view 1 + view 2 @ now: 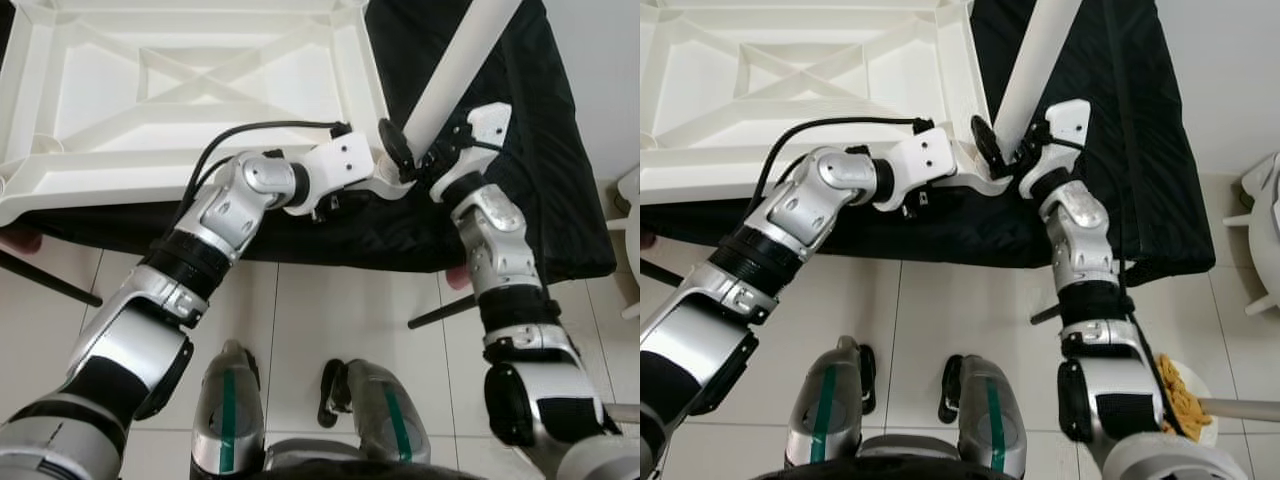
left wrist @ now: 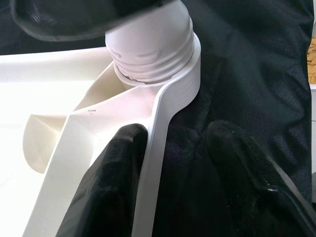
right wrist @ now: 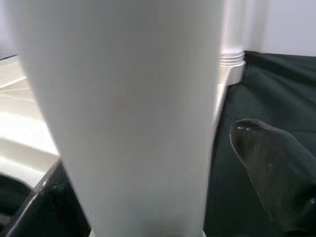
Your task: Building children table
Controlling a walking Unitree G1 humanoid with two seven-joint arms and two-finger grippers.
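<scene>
Tabletop [image 1: 190, 90] lies upside down on a black-draped bench [image 1: 540, 180]. Left end effector [image 2: 173, 163] straddles its rim beside the corner socket [image 2: 185, 81]; right end effector [image 1: 415, 160] is open around the white leg [image 1: 455, 65] standing there. Tilting risks cross-threading, and a slipping rim grip would let the top spin.

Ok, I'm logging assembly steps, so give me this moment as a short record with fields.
tabletop: white tabletop lying underside up on a black cloth
leg: white leg standing at the near right corner socket, threads showing
left gripper: left gripper astride the tabletop's rim beside the socket
right gripper: right gripper around the leg near its base
other corner: another leg upright
</scene>
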